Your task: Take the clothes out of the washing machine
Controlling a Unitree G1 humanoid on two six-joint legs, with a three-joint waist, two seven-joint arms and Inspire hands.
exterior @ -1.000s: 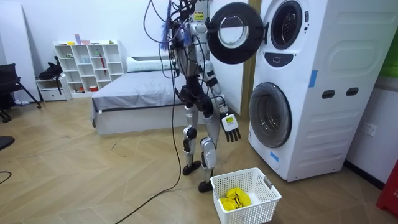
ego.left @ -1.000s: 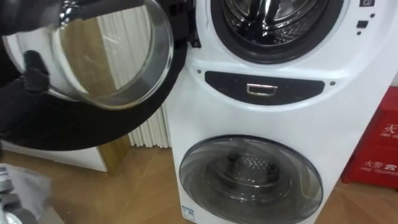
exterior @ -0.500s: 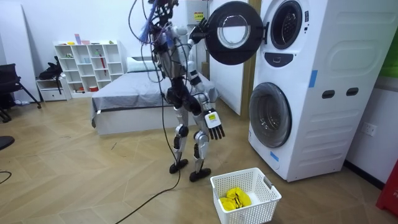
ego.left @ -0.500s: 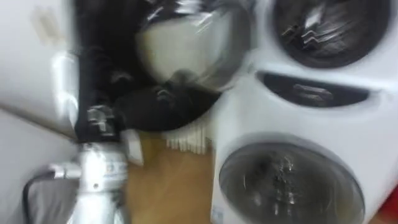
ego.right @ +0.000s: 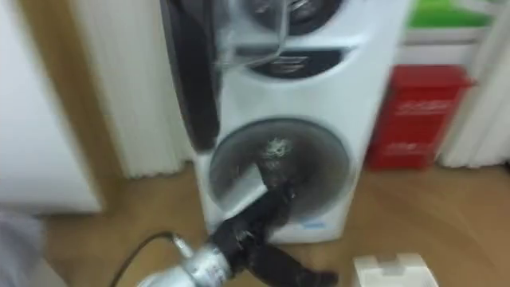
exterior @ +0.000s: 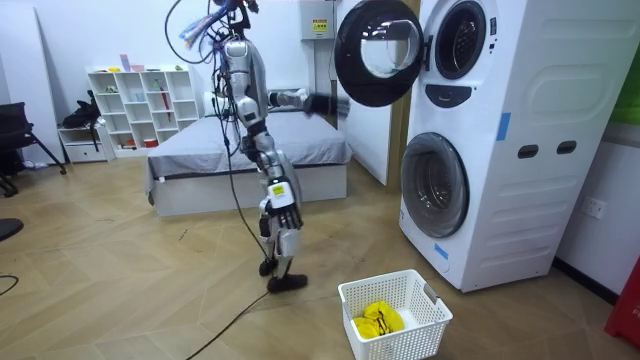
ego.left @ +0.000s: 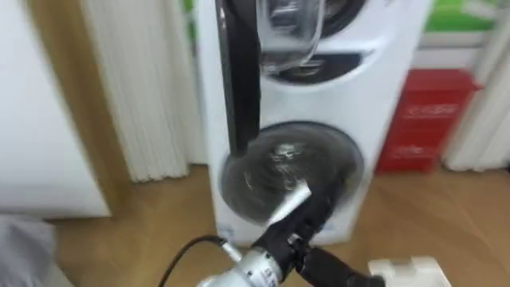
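The stacked white washing machine (exterior: 500,140) has its upper round door (exterior: 378,52) swung open; the head view sees that door (ego.left: 239,72) edge on, above the shut lower door (ego.left: 291,171). I stand well back from the machine, leaning towards the room view's left. My left arm reaches out level towards the open door, and my left hand (exterior: 322,103) is a dark blur short of it, also crossing the lower door (ego.left: 315,215). My right hand (exterior: 284,200) hangs at my side with straight fingers, holding nothing. A yellow cloth (exterior: 378,320) lies in the white basket (exterior: 430,305).
The basket stands on the wooden floor in front of the machine. A red box (ego.left: 422,119) sits right of the washer, and white ribbed panels (ego.left: 143,88) are to its left. A bed (exterior: 230,150) and a white shelf (exterior: 140,105) are behind me.
I have stepped back from the washer towards the room view's left. My left hand has come away from the open door's edge. The head view has swung down and across.
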